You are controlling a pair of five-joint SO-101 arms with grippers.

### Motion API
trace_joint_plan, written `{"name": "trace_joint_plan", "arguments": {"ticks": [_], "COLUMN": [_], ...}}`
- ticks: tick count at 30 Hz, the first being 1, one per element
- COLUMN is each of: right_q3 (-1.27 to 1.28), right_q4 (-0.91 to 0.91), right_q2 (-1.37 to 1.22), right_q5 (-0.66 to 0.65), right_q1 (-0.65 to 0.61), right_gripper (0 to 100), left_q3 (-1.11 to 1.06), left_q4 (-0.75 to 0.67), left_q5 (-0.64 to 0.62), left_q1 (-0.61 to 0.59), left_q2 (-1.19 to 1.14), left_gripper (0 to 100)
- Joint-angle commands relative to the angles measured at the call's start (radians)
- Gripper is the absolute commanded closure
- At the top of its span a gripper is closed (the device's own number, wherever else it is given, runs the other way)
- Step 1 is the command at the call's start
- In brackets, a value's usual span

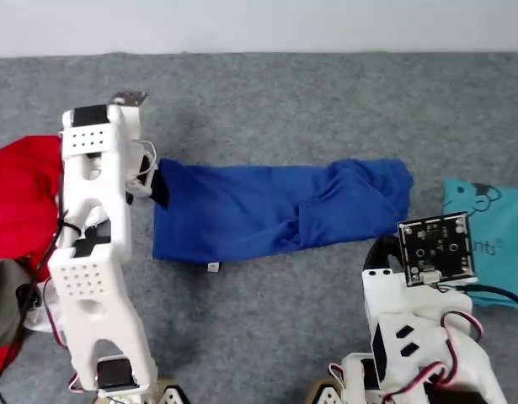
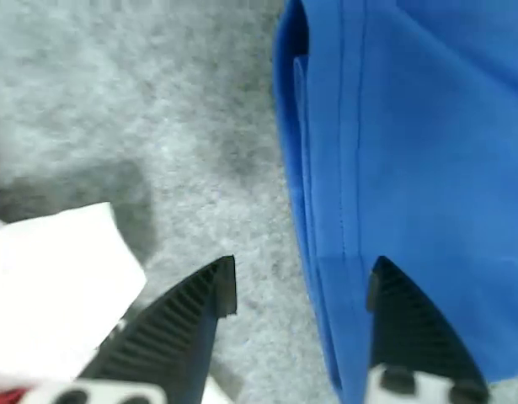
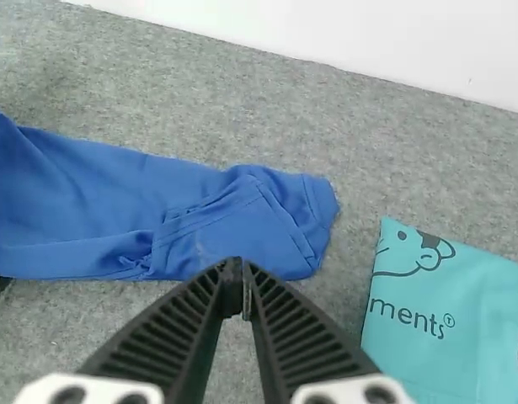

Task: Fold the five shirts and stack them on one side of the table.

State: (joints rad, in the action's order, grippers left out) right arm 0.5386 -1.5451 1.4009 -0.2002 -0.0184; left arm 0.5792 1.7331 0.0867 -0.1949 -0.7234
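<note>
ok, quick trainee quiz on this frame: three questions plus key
1. True or false: the right tool is open.
2. Which shirt lies left of the left arm? A teal, B red, C white.
3. Fill in: the left tool is open over the edge of the ___ shirt.
Key: 1 false, it is shut; 2 B, the red shirt; 3 the blue shirt.

High view looks down; both wrist views, nearer, share the blue shirt (image 1: 242, 210).
</note>
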Motion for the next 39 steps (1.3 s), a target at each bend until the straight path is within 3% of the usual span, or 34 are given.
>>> {"name": "trace_joint_plan", "arguments": {"ticks": [1, 5, 12, 21, 36, 39], "right_q3": [-0.002, -0.002, -0.002, -0.002, -0.06, -0.063], "right_q4": [-0.004, -0.004, -0.004, 0.005, -0.002, -0.002], "right_q2": [0.002, 0.002, 0.002, 0.002, 0.004, 0.004], "right_q5": [0.002, 0.002, 0.0, 0.0, -0.002, -0.055], "right_q1": [0.007, 0.008, 0.117, 0.127, 0.131, 0.131], "right_gripper": [99.0, 99.0, 99.0, 99.0, 99.0, 99.0], "left_q3": [0.012, 0.012, 0.033, 0.097, 0.208, 0.217], "left_q4": [0.017, -0.028, -0.101, -0.035, 0.021, 0.02], "left_q5": [0.0, -0.006, -0.044, 0.026, 0.028, 0.029], "left_q1": [0.032, 0.052, 0.054, 0.137, 0.091, 0.057], "left_q2": [-0.018, -0.072, -0.147, -0.239, -0.034, 0.003], "left_gripper": [74, 74, 76, 99, 99, 99]}}
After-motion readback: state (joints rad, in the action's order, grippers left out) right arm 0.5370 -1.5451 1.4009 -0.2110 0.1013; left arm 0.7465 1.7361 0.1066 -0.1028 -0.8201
